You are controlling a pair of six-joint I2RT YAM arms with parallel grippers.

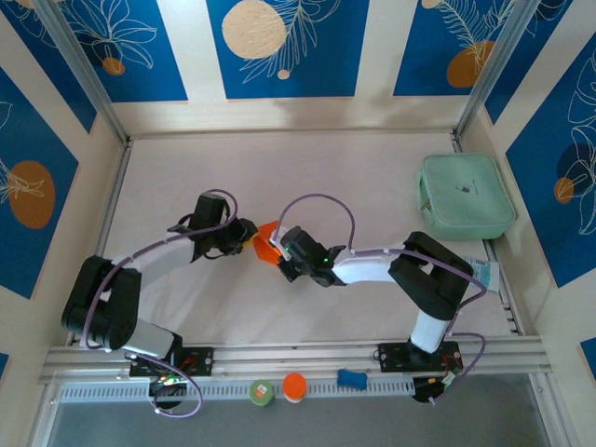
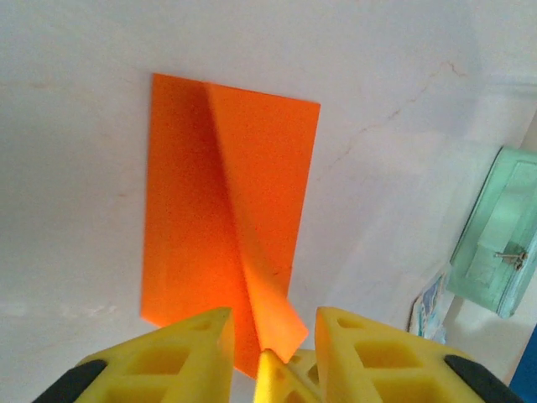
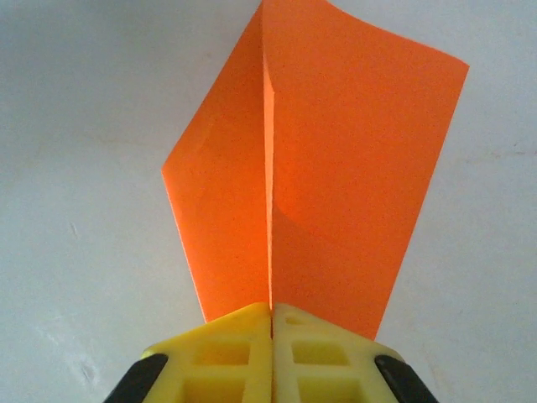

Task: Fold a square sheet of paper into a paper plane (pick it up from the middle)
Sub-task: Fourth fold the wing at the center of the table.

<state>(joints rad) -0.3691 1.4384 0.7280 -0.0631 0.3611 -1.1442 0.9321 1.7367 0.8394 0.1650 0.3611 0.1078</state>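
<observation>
Where the two arms meet at the middle of the counter [image 1: 372, 168], the square sheet of paper [image 1: 267, 244] shows from the top camera as a small orange patch, its folds unreadable.

Left wrist view: the sheet lies on the pale counter as a tall rectangle. One flap is lifted along a slanting crease, and its lower corner stands in the gap between the yellow fingers [image 2: 189, 357]. Left end effector [image 2: 273, 327]: jaws parted, nothing clamped. A mint-green case [image 2: 495, 235] sits at the right edge, against the wall.

Right wrist view: two orange panels spread from a straight centre crease, which runs down into the seam between the fingers. Right end effector [image 3: 271, 311]: jaws pressed together, pinching the sheet at that crease.

Top view, arm poses: both arms are bent at the elbow with forearms reaching inward. The left comes from the left side and the right from the right, and the wrists nearly face each other across the sheet.

Front rail [image 1: 279, 357]: a green round piece [image 1: 262, 392], an orange disc [image 1: 294, 386] and a blue piece [image 1: 351, 378] lie near one another in a row.
</observation>
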